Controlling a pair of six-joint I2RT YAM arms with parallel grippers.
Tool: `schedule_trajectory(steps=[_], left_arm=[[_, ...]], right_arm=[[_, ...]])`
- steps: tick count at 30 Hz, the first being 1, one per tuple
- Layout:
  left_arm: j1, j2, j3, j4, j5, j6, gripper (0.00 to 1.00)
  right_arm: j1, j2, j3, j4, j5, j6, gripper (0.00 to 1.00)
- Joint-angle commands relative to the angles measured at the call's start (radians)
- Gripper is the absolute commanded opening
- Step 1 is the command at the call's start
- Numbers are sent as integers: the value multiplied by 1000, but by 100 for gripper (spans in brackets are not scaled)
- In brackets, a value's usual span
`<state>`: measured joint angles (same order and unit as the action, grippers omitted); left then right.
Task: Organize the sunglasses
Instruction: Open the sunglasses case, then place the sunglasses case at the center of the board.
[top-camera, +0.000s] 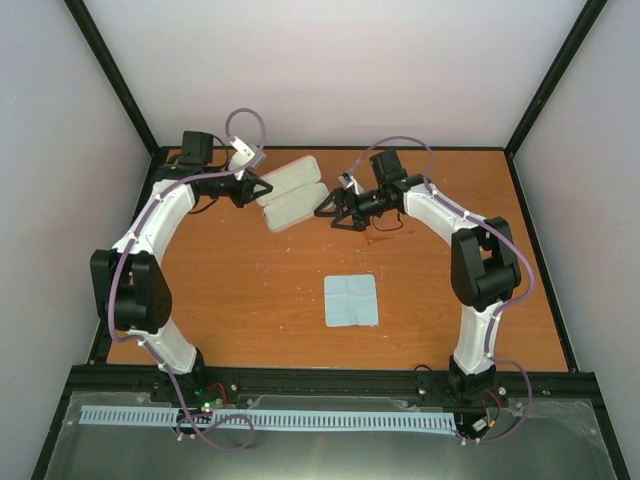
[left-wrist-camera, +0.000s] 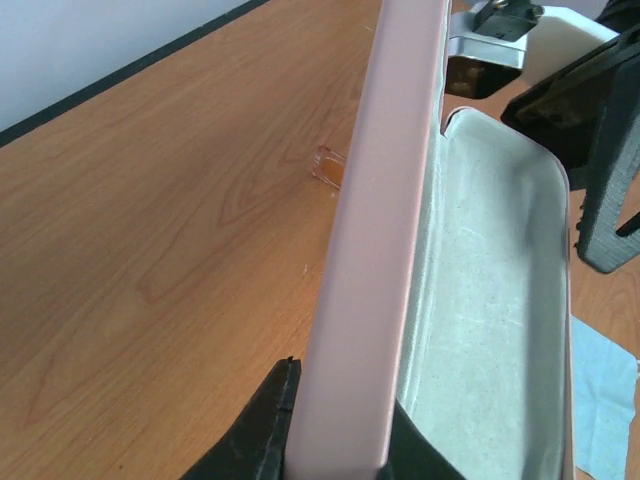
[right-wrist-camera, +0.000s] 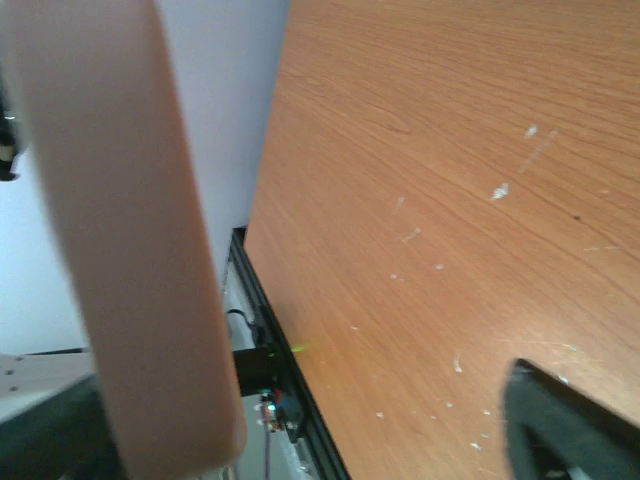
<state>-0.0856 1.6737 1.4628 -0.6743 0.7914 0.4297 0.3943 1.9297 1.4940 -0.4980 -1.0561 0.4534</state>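
The pink case (top-camera: 290, 193) is held open above the back middle of the table, grey inside up. My left gripper (top-camera: 260, 190) is shut on its left end; in the left wrist view the pink rim (left-wrist-camera: 370, 250) runs up from between my fingers (left-wrist-camera: 340, 440). My right gripper (top-camera: 328, 208) is open at the case's right end, and in the right wrist view the pink case (right-wrist-camera: 130, 230) sits by its left finger (right-wrist-camera: 300, 420). The sunglasses (top-camera: 383, 228) show only as faint reddish lines under the right arm. A small translucent brown piece (left-wrist-camera: 328, 166) shows beside the rim.
A light-blue square cloth (top-camera: 351, 300) lies flat in front of the case, its corner also in the left wrist view (left-wrist-camera: 603, 400). Black frame rails (top-camera: 330, 378) edge the table, with white walls at the back and sides.
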Motion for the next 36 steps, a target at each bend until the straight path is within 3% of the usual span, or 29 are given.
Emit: schedule_trajectory(steps=[1,11,21,36], left_arm=[[-50,18,28,-8,-34,61,0],[-89,50,-122,34,-184,321,1],[-101,165,-91,114,-248,447,1],[-163,231,-116,201,-226,397,13]], right_arm=[[-15,32,58,-174,90,-112,100],[-268,-74,70,-410,218,-276,100],[-278,-75,71,-368,223,-242,100],[-278,-67,38,-345,189,-240,99]])
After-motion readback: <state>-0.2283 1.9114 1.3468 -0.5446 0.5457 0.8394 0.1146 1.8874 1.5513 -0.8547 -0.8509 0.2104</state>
